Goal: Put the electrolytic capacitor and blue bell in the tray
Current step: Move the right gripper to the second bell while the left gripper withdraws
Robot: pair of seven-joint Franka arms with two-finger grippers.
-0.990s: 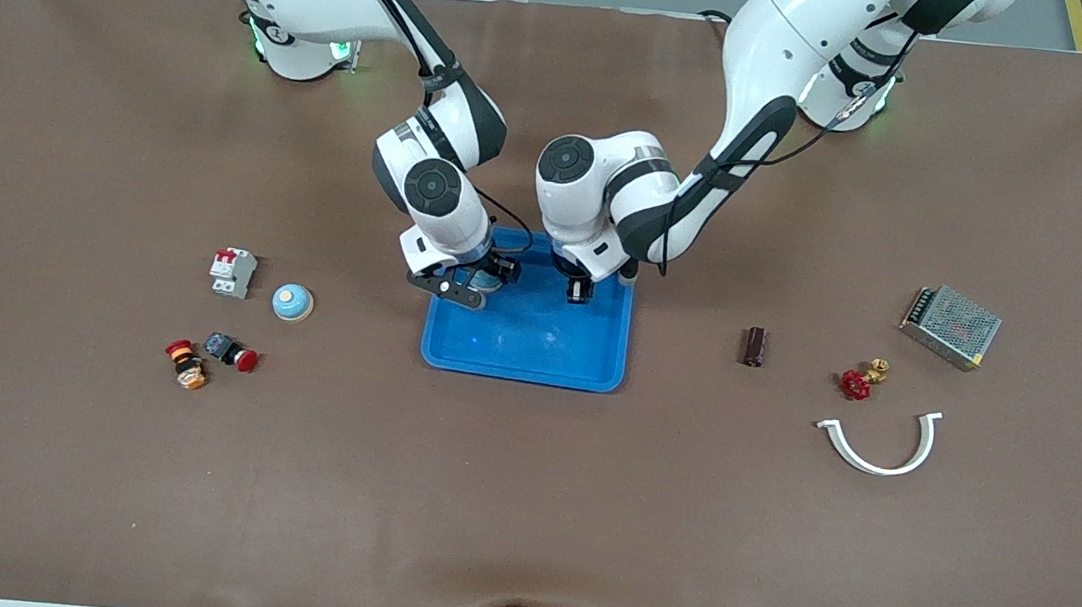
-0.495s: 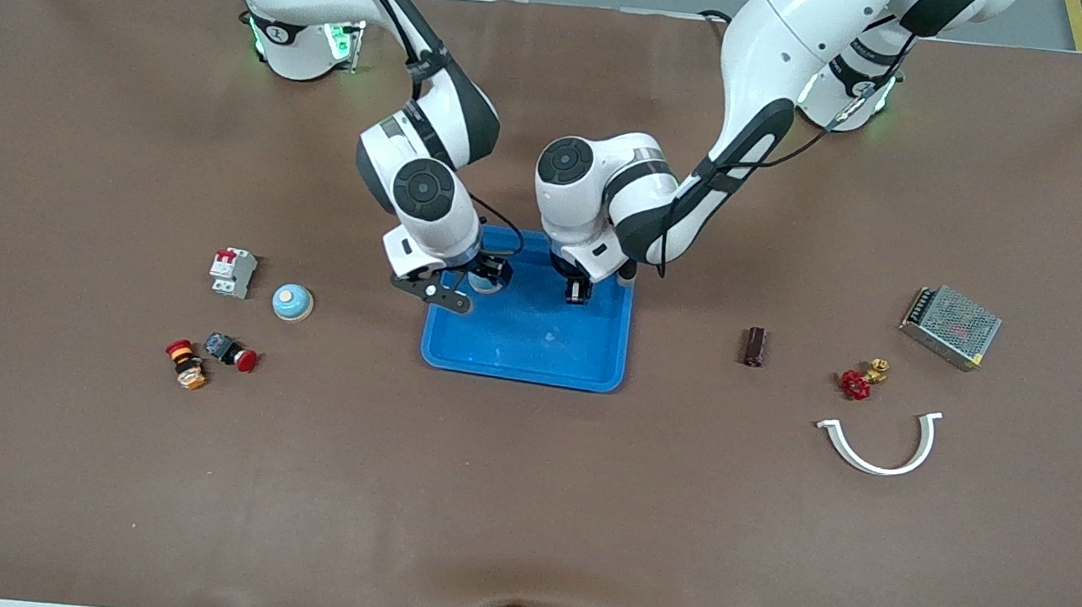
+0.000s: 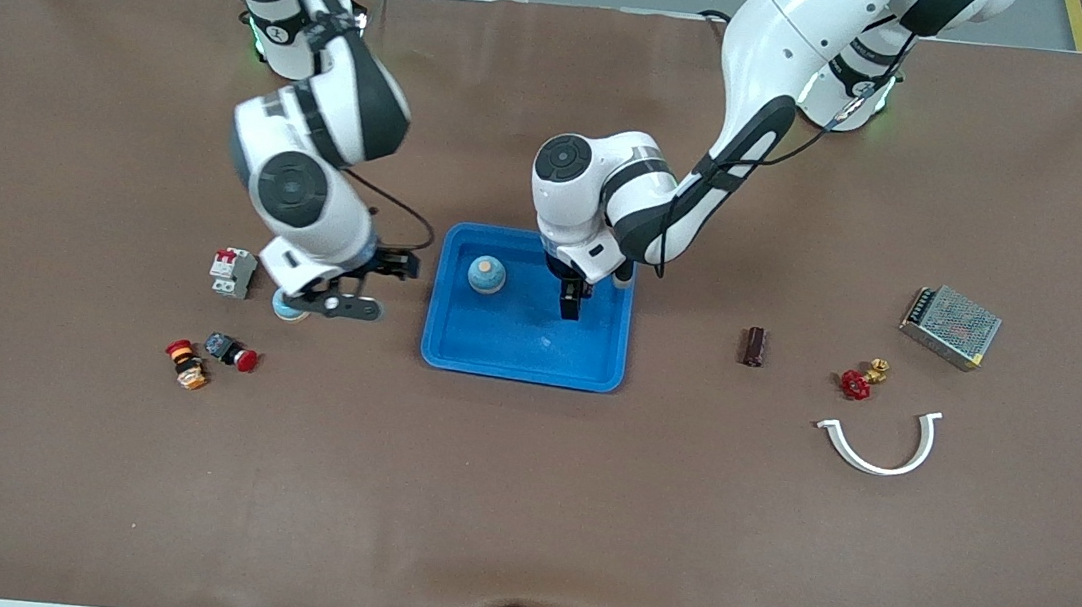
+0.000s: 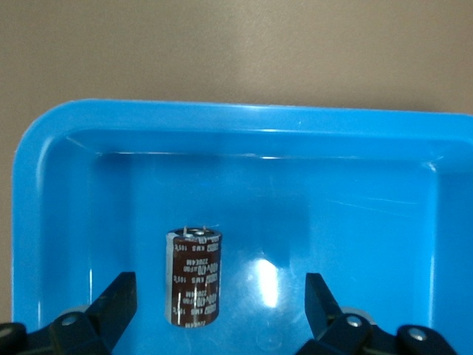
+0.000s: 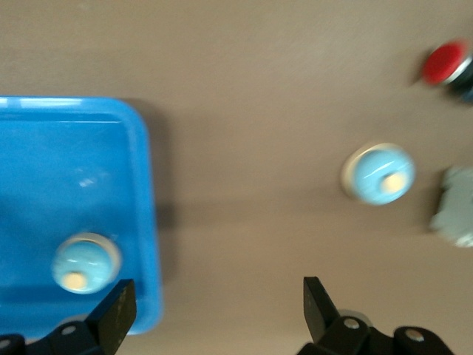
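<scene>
Blue plastic made up the tray point(image 3: 525, 342), which sat at the middle of the bench point(image 3: 520, 502) and held two things: one blue bell point(image 3: 487, 275) in the part farther from the front camera, toward the right arm's end, and one dark brown electrolytic capacitor point(image 4: 194, 276) lying on the tray floor. The left end effector point(image 4: 218, 310) hung over that capacitor with its fingers spread, gripping nothing. The right end effector point(image 5: 214, 314) was also spread and empty, over the bench between the tray and a second blue bell point(image 5: 378, 173). A second brown capacitor point(image 3: 755, 346) lay on the bench toward the left arm's end. Near it sat one red-handled valve point(image 3: 859, 380), one white curved clip point(image 3: 880, 443) and one metal mesh box point(image 3: 950, 326). Beside the second bell were one white circuit breaker point(image 3: 232, 271) and two push buttons point(image 3: 210, 357).
</scene>
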